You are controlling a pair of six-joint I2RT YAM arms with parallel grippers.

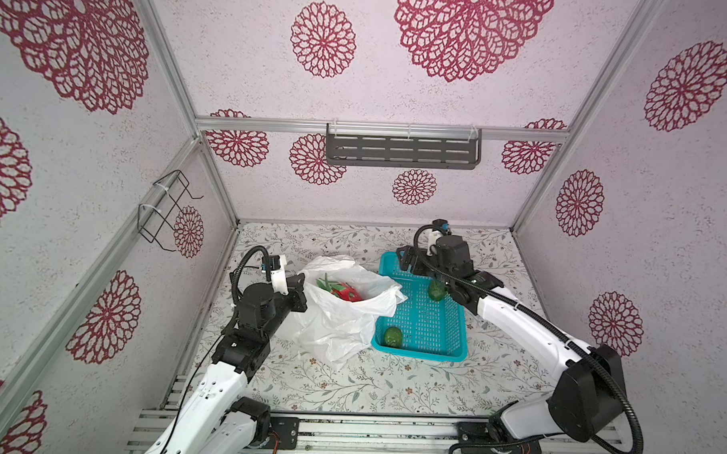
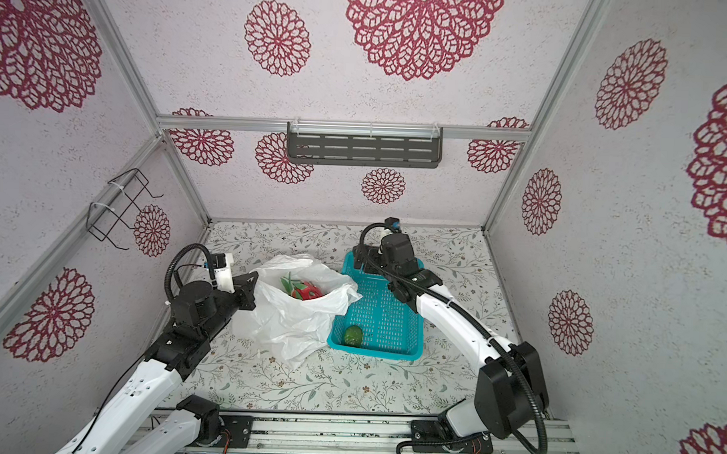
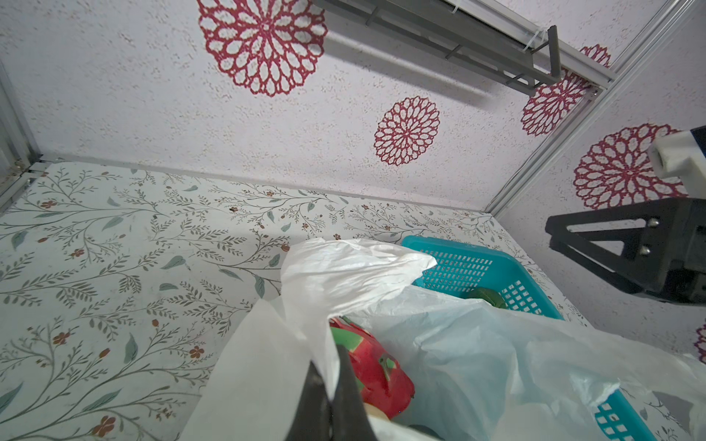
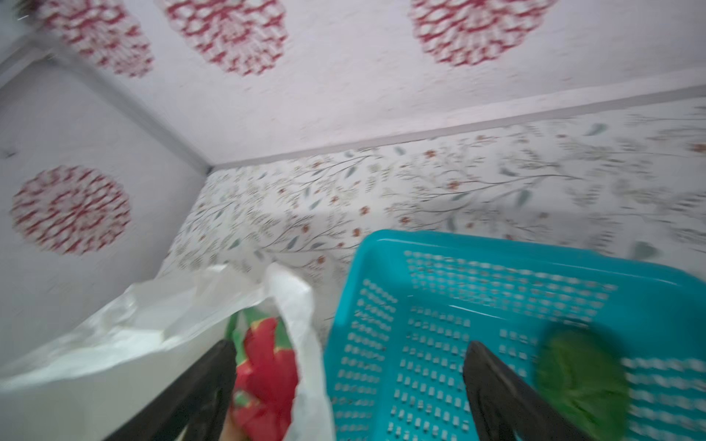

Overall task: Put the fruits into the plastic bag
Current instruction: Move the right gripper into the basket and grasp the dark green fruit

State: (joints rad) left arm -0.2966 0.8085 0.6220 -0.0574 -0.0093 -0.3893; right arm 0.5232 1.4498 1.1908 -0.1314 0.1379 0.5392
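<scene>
- The fruits [image 1: 343, 293] are only partly moved, as we read it. A red fruit [image 2: 306, 293] with green leaves lies inside the plastic bag [image 1: 342, 318] and shows through its open mouth in both top views.
- The plastic bag lies crumpled on the tabletop [image 1: 348, 385], at 9 o'clock of the teal basket [image 1: 415, 355] and up against its rim.
- We cannot tell what else lies deeper in the bag. The left wrist view gives only hints of other shapes under the red fruit.
- Left to do: a green fruit [image 1: 392, 336] sits in the basket's 7 o'clock corner.
- A second green fruit [image 1: 435, 289] lies toward 1 o'clock from the basket's middle, half hidden under the right arm in a top view.
- The left pincer [image 3: 330, 401] is clenched on the bag's edge at the 9 o'clock side of the mouth, holding that edge up so the bag gapes.
- The right pincer [image 4: 349, 345] is released, its jaws wide apart with nothing between them. It hangs over the basket's 11 o'clock corner, just beside the bag's mouth.
- We judge the task well under way but unfinished. At least the two green fruits must yet go from basket to bag, and the free right pincer looks best placed to fetch them.
</scene>
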